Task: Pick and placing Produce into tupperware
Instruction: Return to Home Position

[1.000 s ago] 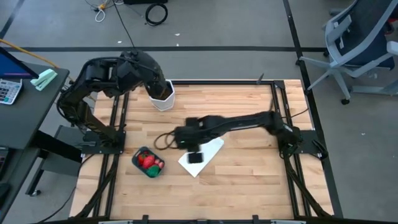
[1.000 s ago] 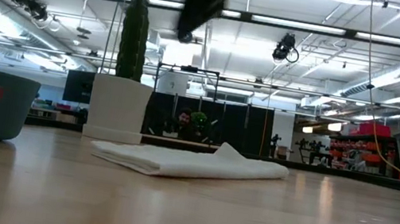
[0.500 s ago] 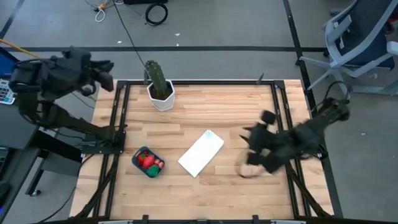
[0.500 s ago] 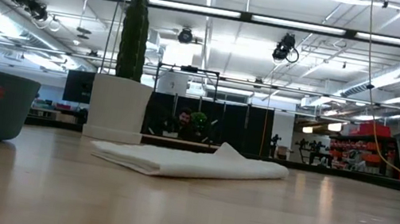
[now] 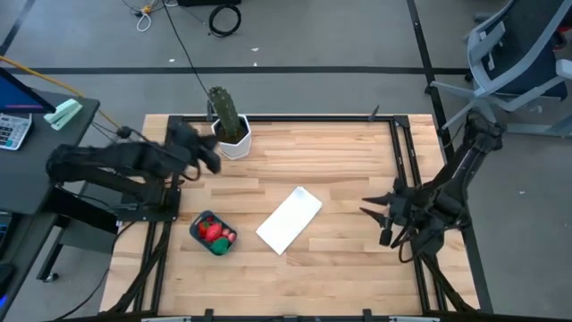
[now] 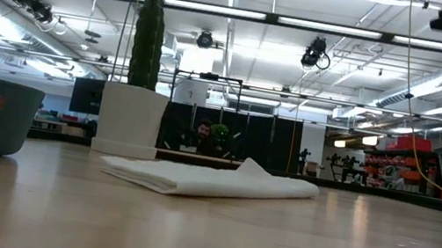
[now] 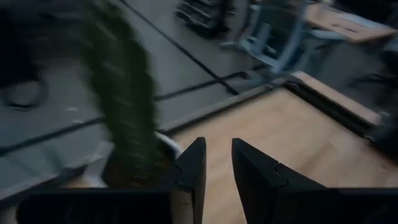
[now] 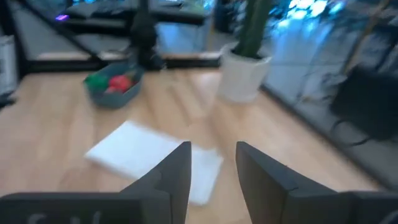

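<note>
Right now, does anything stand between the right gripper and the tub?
Only the folded white cloth, lying flat on the table between the right gripper and the tub. The left gripper is moving beside the cactus pot.

On the wooden counter (image 5: 340,161) we see a tall green cactus (image 5: 223,105) upright in a white hexagonal pot (image 5: 234,143) near the far left corner. A folded white cloth (image 5: 290,219) lies at an angle around the middle, well apart from the pot. Off the counter we see a grey office chair (image 5: 518,58) on the floor past the far right corner, a coiled black cable (image 5: 224,16) on the floor beyond the far edge, and a calculator (image 5: 11,130) on a dark side desk (image 5: 36,174) to the left.
</note>
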